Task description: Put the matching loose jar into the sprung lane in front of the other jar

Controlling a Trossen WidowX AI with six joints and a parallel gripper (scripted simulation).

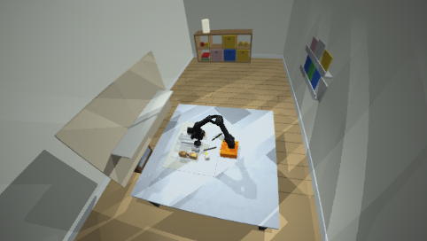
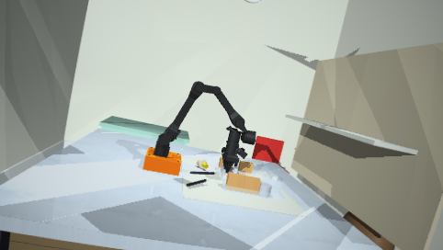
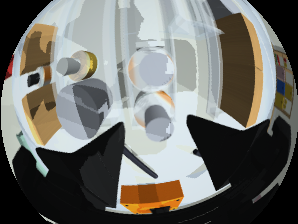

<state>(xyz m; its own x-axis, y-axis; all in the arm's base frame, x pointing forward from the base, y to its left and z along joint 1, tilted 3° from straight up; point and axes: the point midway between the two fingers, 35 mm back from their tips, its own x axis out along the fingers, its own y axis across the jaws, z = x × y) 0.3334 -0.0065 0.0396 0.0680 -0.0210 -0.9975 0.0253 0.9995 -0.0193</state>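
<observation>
My gripper [image 3: 156, 122] [image 2: 227, 170] is open, its two black fingertips standing apart on either side of the front jar. The front jar [image 3: 141, 109], clear with an orange-brown band and a grey top, stands between the clear lane walls in the wrist view. The back jar [image 3: 133, 71], also clear with an orange-brown edge and a wide grey top, is in line right behind it. The two look close together; whether they touch is not clear. The front stop and most of the pusher plate cannot be made out. In the top view the gripper [image 1: 197, 143] hides the jars.
A gold-ringed round object [image 3: 91, 65] and a large grey round shape [image 3: 85, 108] lie left of the lane. Tan blocks [image 3: 240, 70] [image 2: 243, 182] flank the lanes. Black bars [image 3: 140, 162] [image 2: 202, 173] and the orange base [image 3: 151, 192] [image 1: 229, 150] are on the robot's side.
</observation>
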